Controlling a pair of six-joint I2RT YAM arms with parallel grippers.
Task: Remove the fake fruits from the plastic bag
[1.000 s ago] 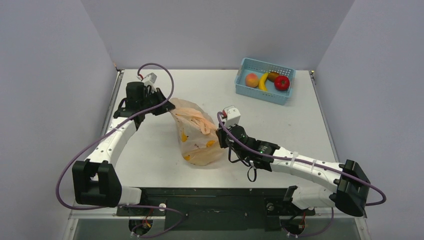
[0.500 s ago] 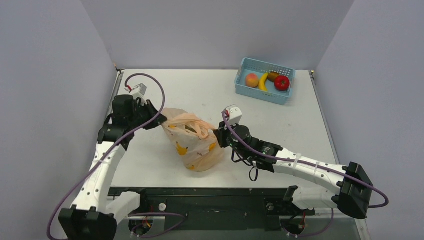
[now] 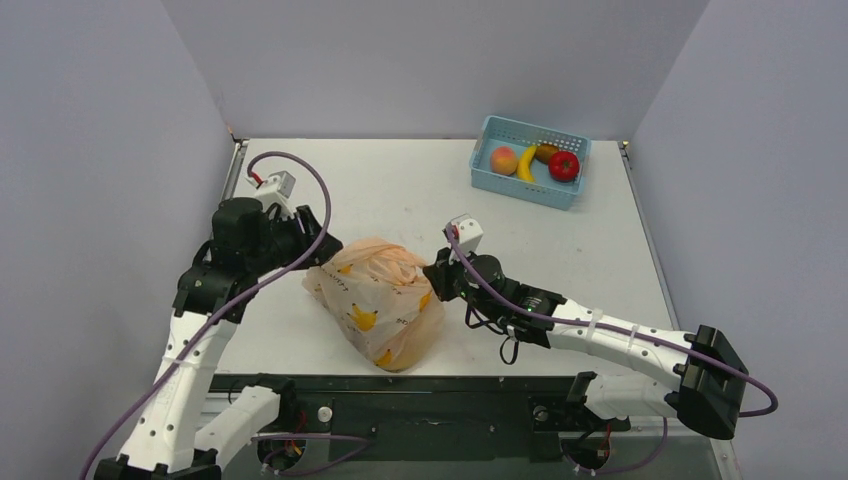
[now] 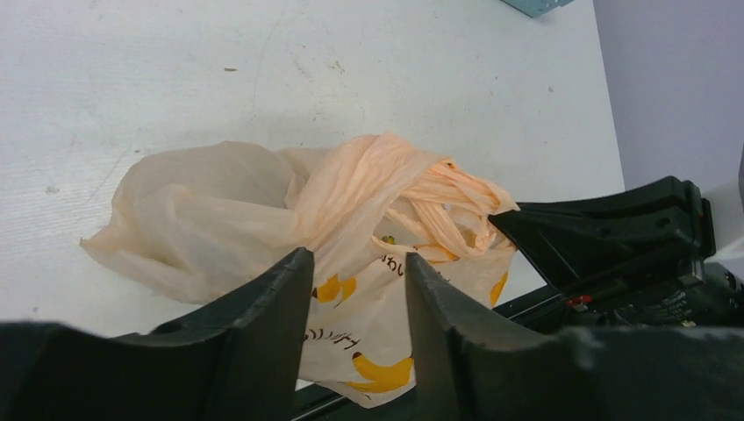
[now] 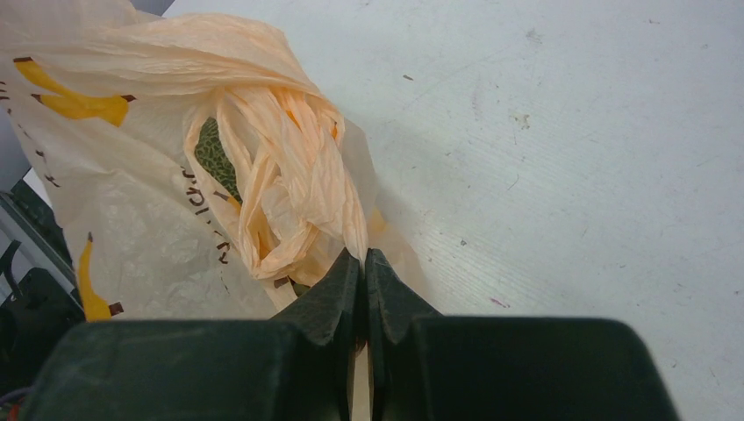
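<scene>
The left gripper (image 4: 357, 263) hovers at the far-left end of the plastic bag (image 3: 375, 305), its jaws narrowly parted. The bag lies slumped on the table (image 3: 400, 185), its long axis running far-left to near-right. Its bunched handles (image 5: 289, 175) point toward the right gripper (image 5: 361, 256), whose jaws pinch them tight. A green melon (image 5: 211, 153) shows through the bag's mouth. Far right, a banana (image 3: 526, 164) lies in the blue basket (image 3: 575, 192)

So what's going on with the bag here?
Two arms are working on the bag mid-table. The right end effector is shut on the bag's bunched handles. The left end effector is open at the bag's left side, gripping nothing. A green melon shows through the bag's mouth, not out yet. The basket at the far right holds a banana among others.
</scene>
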